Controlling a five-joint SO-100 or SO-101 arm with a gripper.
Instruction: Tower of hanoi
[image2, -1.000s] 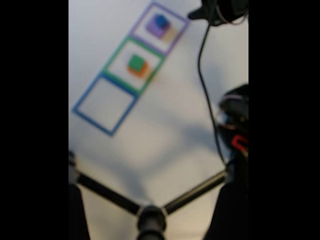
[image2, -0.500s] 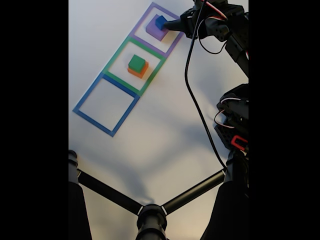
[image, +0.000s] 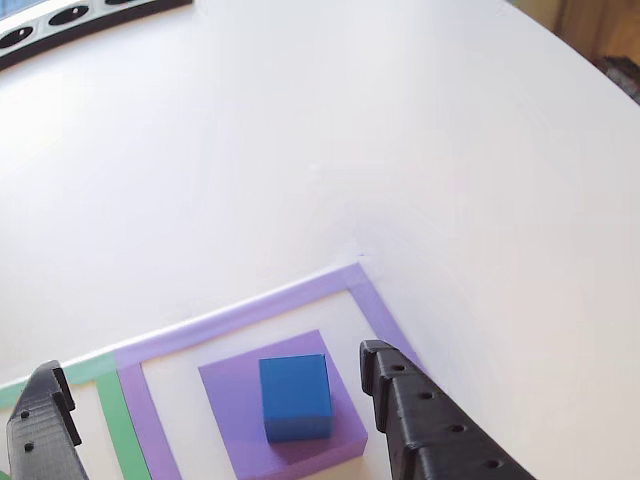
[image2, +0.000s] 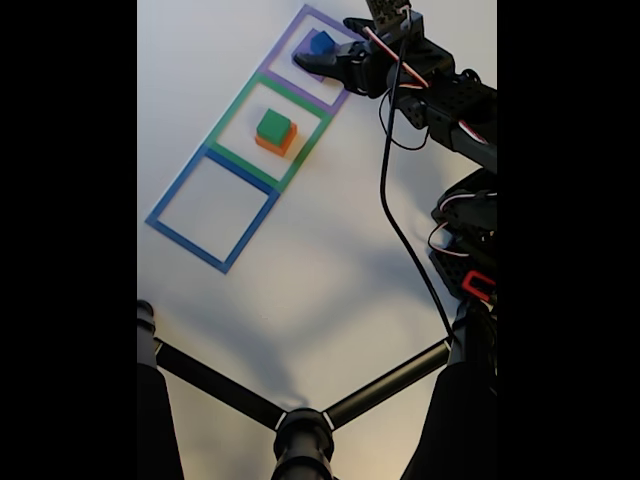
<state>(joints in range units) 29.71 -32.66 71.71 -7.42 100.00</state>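
Two black, pegged jaws frame the bottom of the other view, spread wide, one at the lower left corner and one right of centre, so the gripper is released and grasping nothing. Between them, touching neither, sits the small matte blue plastic cube on the widest flat purple plastic block; the right jaw tip stands just beside the purple block's right edge. Both blocks lie inside the purple tape outline of a square, whose left side meets a strip of green tape. Beyond the outline the white tabletop runs bare to a dark strip with oval holes at the upper left edge.

In the fixed view, nearest the camera, black tripod-like legs meet at the bottom. Further off on the tabletop lies the blue tape square outline. Next comes the green tape square, holding the matte green plastic block stacked on the slightly larger orange plastic block. Farthest, the black arm, with a black cable hanging from it, reaches in from the right, its gripper over the purple square around the blue cube.
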